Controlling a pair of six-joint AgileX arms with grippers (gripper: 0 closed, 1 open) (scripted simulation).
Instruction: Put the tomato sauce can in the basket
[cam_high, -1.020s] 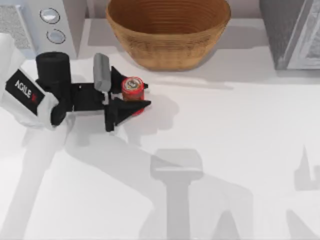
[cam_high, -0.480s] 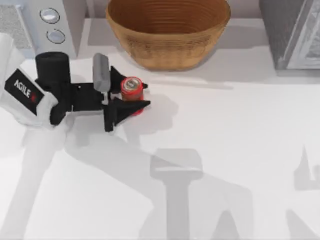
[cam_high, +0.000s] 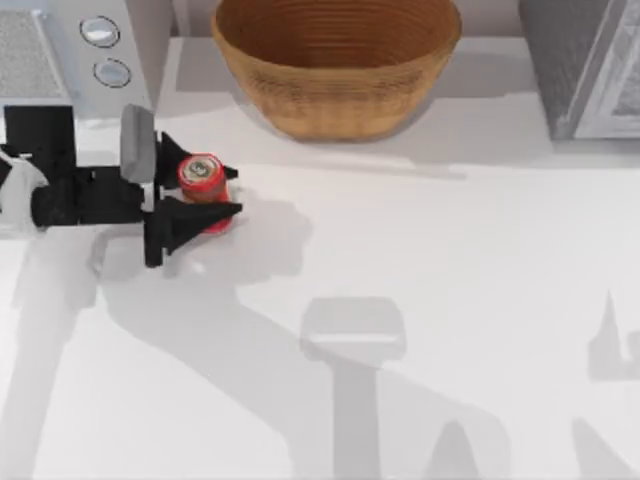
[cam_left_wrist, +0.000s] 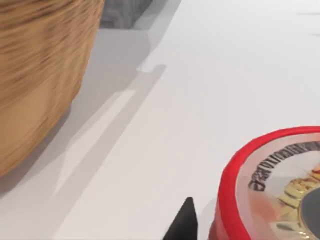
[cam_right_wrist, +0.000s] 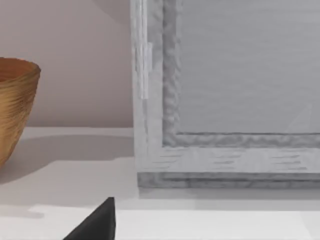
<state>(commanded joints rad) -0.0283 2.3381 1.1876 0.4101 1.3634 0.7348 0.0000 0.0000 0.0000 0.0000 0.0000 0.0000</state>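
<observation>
We have our left gripper (cam_high: 205, 190) at the left side of the table (cam_high: 450, 300), reaching rightward with the arm lying level, and its two black fingers (cam_high: 195, 214) stand either side of the tomato sauce can (cam_high: 203, 178), one on the far side toward the basket and one on the near side. The can sits upright between them, its round top facing up and its red wall showing below the near finger; the fingers press close against its sides, so the gripper reads as clamped on the can. Can and gripper are well left of the basket (cam_high: 337, 62), which stands at the back middle of the table, near a grey appliance with two round dials (cam_high: 105, 50) at the back left and a grey box (cam_high: 585, 65) at the back right. In our left wrist view the can's red rim and printed top (cam_left_wrist: 272, 190) sit close up, a black fingertip (cam_left_wrist: 184, 222) just beside it and the basket's woven wall (cam_left_wrist: 40, 75) farther off. Our right wrist view faces the grey box (cam_right_wrist: 225, 90), with the basket's edge (cam_right_wrist: 15, 105) apart from it and one black fingertip (cam_right_wrist: 97, 222) of our right gripper showing; we cannot tell how that gripper stands
</observation>
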